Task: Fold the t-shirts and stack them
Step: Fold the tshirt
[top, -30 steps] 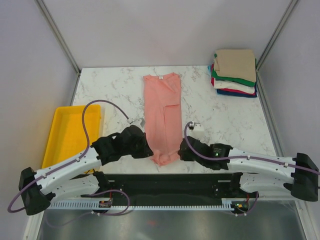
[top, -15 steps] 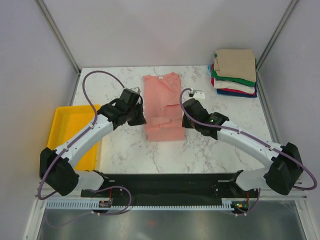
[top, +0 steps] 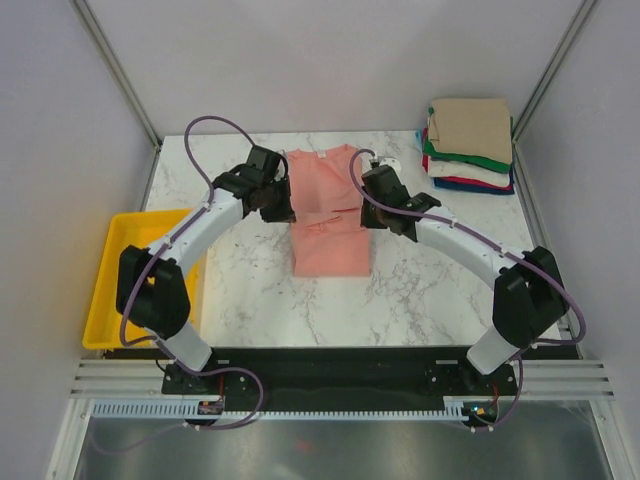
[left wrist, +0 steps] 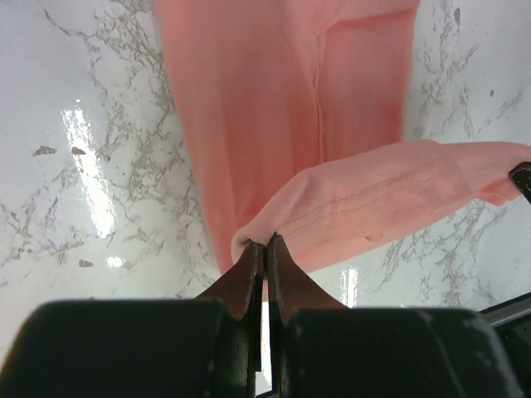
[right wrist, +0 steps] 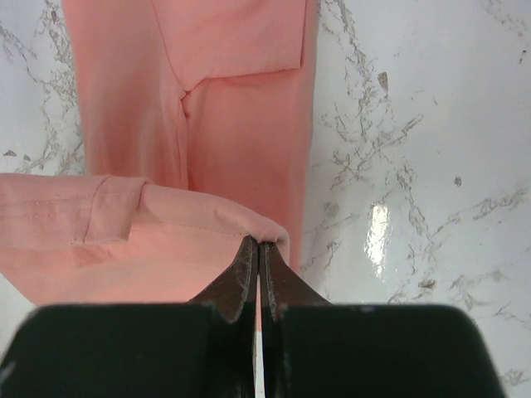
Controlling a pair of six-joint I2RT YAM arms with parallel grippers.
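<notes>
Pink shirt lies lengthwise in the middle of the worktop, collar at the far end; its near half is doubled back over the rest, with the fold at the near edge; the left gripper is clamped on the hem's left corner and the right gripper on its right corner, each pair of fingers pressed together with cloth between, holding the hem lifted above the layer beneath; a stack of folded shirts, tan on top, sits at the far right corner; a yellow tray lies at the left edge.
</notes>
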